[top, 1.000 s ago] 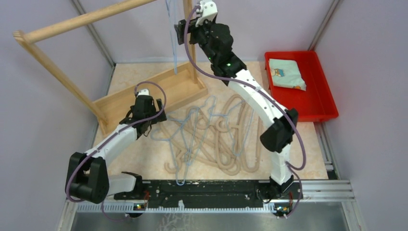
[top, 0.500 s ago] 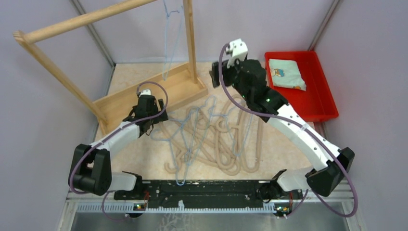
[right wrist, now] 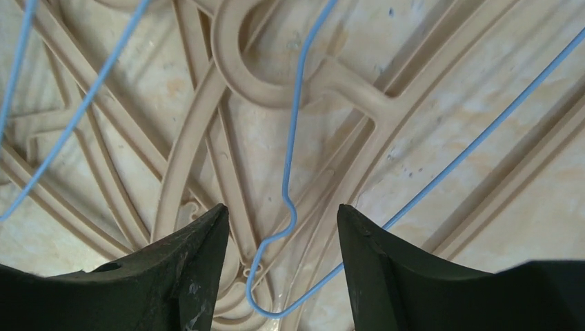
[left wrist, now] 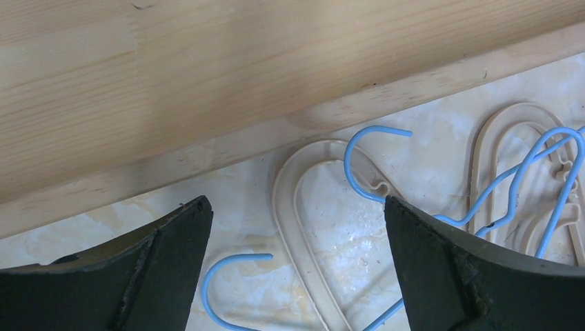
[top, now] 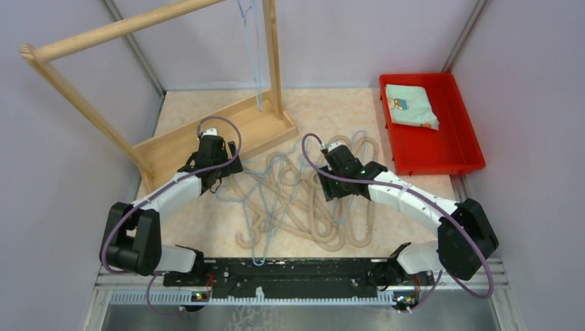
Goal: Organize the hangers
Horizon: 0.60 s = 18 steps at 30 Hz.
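- Pale, stone-look bench [top: 331, 114] with plain lilac walls [top: 359, 34] all round it.
- Most of the hangers [top: 296, 207] lie in a tangled pile in the middle of the bench, just in front of the two arms.
- Thick beige hangers [top: 359, 231] and thin blue wire hangers [top: 265, 200] cross over each other in that pile.
- One more blue hanger [top: 252, 41] hangs from the top rail of the wooden rack [top: 172, 152] at the back left.
- The right claw [right wrist: 281, 214] is low over the right part of the pile and points down. Its fingers are part way apart, one on each side of a thin blue wire. They are not pinching it.
- The left claw [left wrist: 296, 207] is at the left edge of the pile, close to the rack's wooden base. It is spread wide and holds nothing. A beige loop and two blue hooks lie under it.
- A red tray [top: 469, 148] sits at the back right with a folded cloth [top: 410, 103] inside.
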Available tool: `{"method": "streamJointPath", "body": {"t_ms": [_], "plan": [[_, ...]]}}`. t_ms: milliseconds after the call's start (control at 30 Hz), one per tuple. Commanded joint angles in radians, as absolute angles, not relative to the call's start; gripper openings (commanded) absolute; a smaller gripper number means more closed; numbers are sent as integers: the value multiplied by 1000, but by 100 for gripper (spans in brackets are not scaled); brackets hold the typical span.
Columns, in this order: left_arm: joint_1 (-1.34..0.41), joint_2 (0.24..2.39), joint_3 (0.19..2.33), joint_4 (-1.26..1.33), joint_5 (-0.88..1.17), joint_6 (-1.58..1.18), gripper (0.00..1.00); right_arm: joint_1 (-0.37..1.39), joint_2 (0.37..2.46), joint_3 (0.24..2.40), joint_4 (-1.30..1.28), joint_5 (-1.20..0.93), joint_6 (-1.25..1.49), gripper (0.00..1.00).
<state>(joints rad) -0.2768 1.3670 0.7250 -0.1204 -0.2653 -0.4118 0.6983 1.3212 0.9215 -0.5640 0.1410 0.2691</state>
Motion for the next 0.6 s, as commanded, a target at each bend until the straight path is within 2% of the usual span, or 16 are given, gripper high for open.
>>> {"method": "streamJointPath", "body": {"t_ms": [0,133,567], "plan": [[-271,1366,754,-137,-246,-418,100,705,1296,858,-502,72,359,58],[-272,1352,741,-150,-246,-425,100,705,1334,829,-493,51,373,54],[-271,1287,682,-164,-269,-430,100,706,1401,791,-450,71,386,50]]}}
